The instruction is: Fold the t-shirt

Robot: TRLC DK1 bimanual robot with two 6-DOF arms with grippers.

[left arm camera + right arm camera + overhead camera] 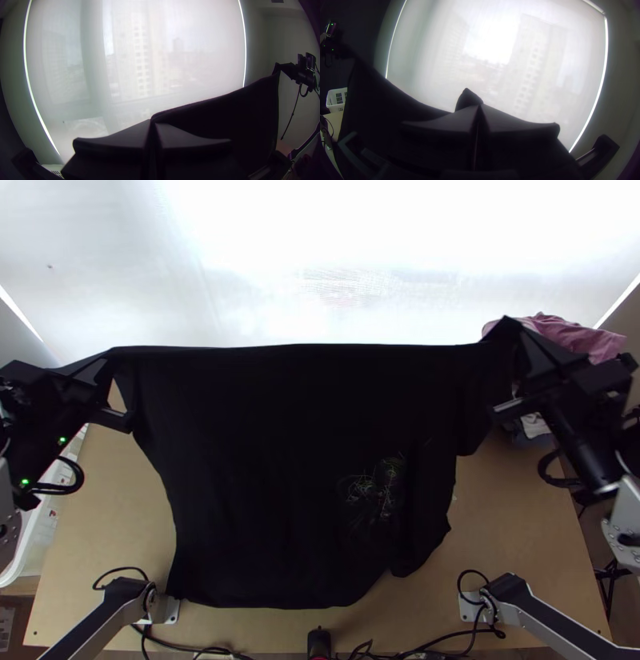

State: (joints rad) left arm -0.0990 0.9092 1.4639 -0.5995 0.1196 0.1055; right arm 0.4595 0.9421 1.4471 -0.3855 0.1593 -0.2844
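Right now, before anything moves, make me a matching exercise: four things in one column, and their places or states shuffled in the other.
Things
1. Black t-shirt
2. Left gripper
3. Pink cloth
4. White basket

Places or states
A. Beside the left edge of the table
B. Jaws shut on one end of the garment's upper edge
C. Toward the far right, near the right gripper
D. Raised and spread, upper edge pulled nearly straight

Pairs: 1-D, 2-B, 3-C, 4-A

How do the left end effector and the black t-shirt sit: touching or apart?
Touching. The left wrist view shows the left end effector shut on the black t-shirt, whose raised edge runs off from the fingertips.
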